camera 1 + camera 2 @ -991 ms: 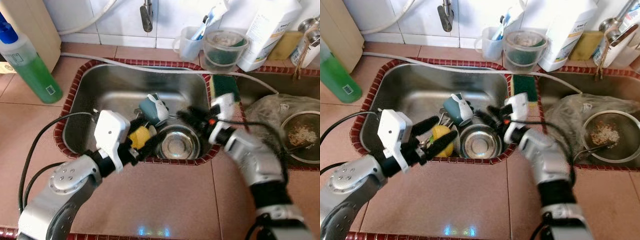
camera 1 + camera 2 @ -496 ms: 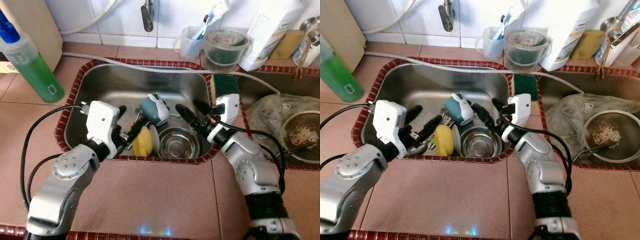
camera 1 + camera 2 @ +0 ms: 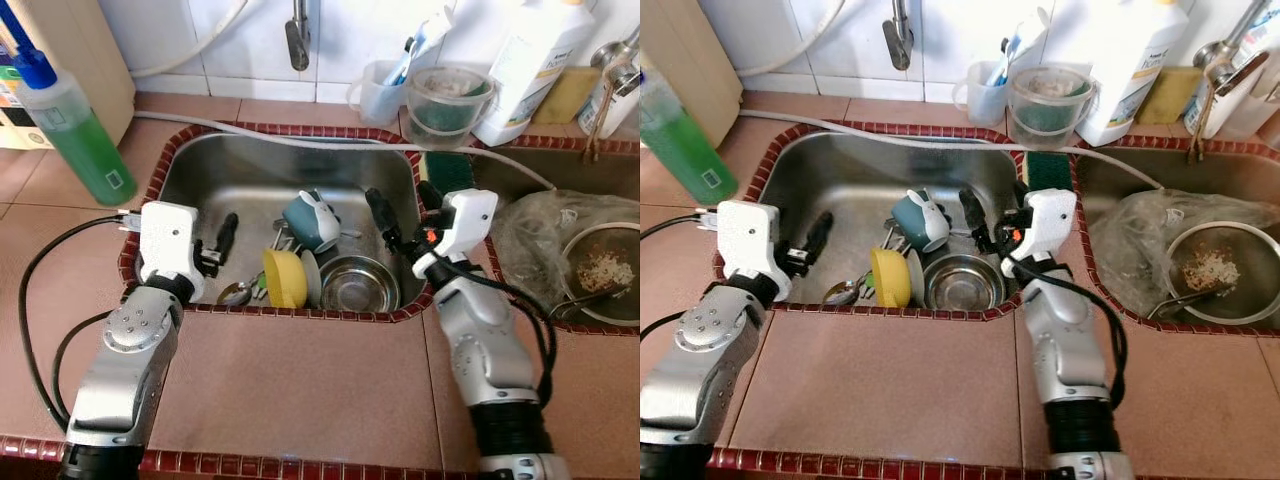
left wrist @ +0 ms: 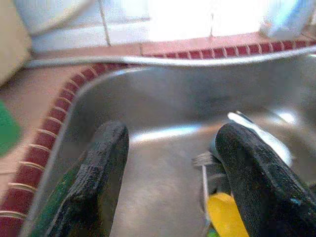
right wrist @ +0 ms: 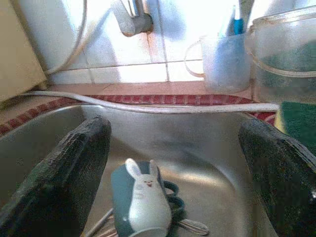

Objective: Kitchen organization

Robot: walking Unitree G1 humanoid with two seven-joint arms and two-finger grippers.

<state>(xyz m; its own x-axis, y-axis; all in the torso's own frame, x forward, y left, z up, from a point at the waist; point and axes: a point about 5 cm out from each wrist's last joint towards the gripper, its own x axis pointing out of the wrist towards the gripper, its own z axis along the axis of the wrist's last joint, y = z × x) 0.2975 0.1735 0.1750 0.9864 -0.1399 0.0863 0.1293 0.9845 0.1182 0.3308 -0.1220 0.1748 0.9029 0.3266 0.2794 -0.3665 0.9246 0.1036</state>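
Your left gripper (image 3: 222, 240) hangs spread and empty beside the yellow bowl (image 3: 284, 278), which could tip onto the steel bowl (image 3: 358, 286) if you clip it, while the bunny mug (image 5: 139, 203) lies to the left of your right gripper's (image 3: 398, 215) parted fingers.

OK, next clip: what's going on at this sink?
The robot stands at a steel sink with dishes in it: a teal bunny mug on its side, a yellow bowl, a small steel bowl and some cutlery. Both grippers hang over the basin with fingers open, holding nothing: the left gripper by the left wall, the right gripper at the right side, aimed toward the mug. Nothing has been lifted out yet.
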